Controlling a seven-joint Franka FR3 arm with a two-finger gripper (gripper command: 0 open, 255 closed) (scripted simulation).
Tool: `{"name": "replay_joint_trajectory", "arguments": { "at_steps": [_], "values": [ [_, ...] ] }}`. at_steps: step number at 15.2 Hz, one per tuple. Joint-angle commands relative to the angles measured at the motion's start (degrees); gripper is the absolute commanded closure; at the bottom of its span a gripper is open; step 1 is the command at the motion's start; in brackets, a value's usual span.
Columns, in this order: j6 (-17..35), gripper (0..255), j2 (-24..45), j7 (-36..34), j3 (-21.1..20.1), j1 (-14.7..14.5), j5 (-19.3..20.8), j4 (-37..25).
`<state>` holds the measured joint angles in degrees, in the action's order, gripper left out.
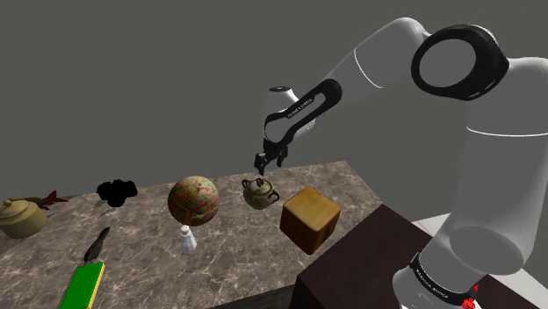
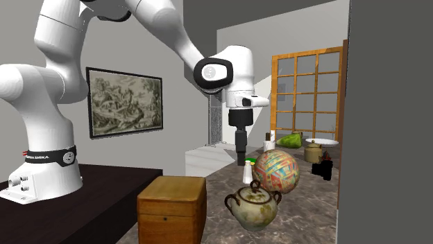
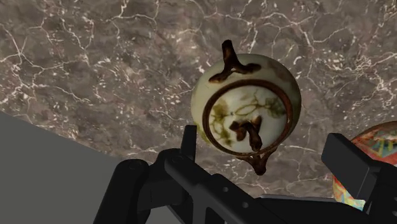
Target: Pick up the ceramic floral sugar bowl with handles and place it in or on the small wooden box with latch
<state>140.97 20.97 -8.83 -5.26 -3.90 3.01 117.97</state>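
marble counter (image 1: 228, 255) holds the sugar bowl (image 1: 260, 192); spread claw (image 1: 269, 161) hangs clear above.

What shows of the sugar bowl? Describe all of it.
The sugar bowl is a round, cream, glazed-looking pot with faint greenish floral marks, a brown-rimmed lid with a dark knob and two dark brown looped handles. It stands upright on the marble table, between the box and the ball, touching neither. The open claw hangs above it without contact.

Home: framed picture (image 2: 125, 102), wood-framed glazed door (image 2: 307, 93), marble counter (image 1: 228, 255).
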Motion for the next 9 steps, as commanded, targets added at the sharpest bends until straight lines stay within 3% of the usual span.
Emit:
{"name": "replay_joint_trajectory", "arguments": {
  "at_steps": [1, 3, 9],
  "values": [
    [0.6, 0, 5.1, -0.9, 0.3, -0.8, 0.9, -4.4],
    [0.8, 0, 9.7, -1.6, 0.6, -1.5, 1.5, -8.7],
    [3.3, 0, 13.3, -1.8, 0.9, -1.8, 1.9, -9.8]
  ]
}}
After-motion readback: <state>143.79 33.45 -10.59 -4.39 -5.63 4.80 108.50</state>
